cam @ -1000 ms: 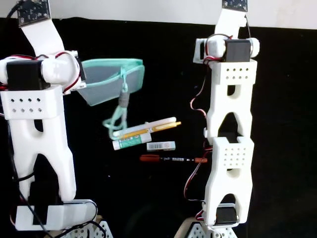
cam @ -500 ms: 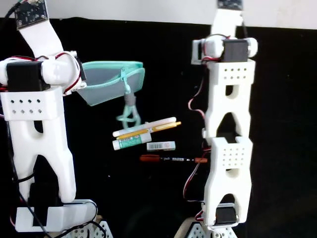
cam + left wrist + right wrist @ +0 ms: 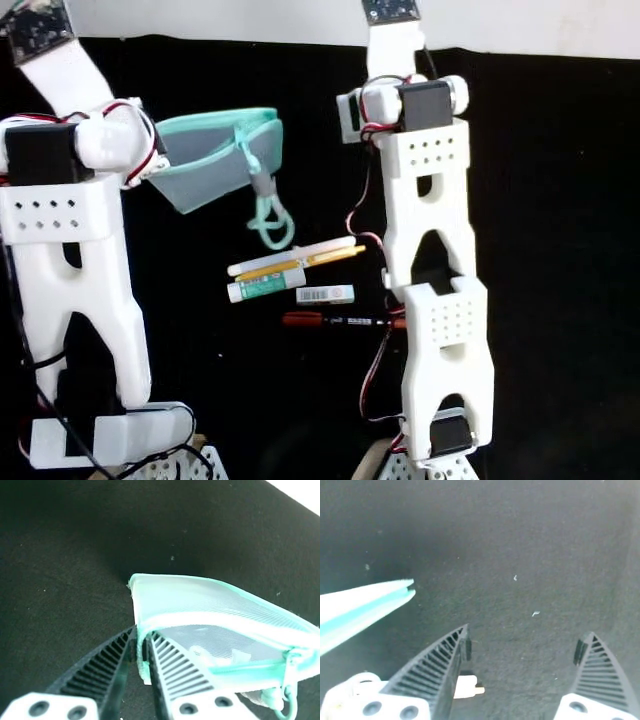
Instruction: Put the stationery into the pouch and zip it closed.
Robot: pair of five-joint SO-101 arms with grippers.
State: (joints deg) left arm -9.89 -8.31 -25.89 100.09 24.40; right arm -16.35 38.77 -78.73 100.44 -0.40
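My left hand [image 3: 141,642] is pinched shut on one corner of the mint pouch [image 3: 215,160], holding it in the upper left of the high view, where the arm itself covers the grip. The zipper cord [image 3: 268,215] dangles below the pouch. I can't tell whether anything is inside. My right hand [image 3: 527,635] is spread wide over the black tabletop [image 3: 560,200], holding nothing. At frame centre lie a bundle of pens [image 3: 295,258], a small white block [image 3: 325,295] and a red pen [image 3: 340,321] whose right end the right arm hides.
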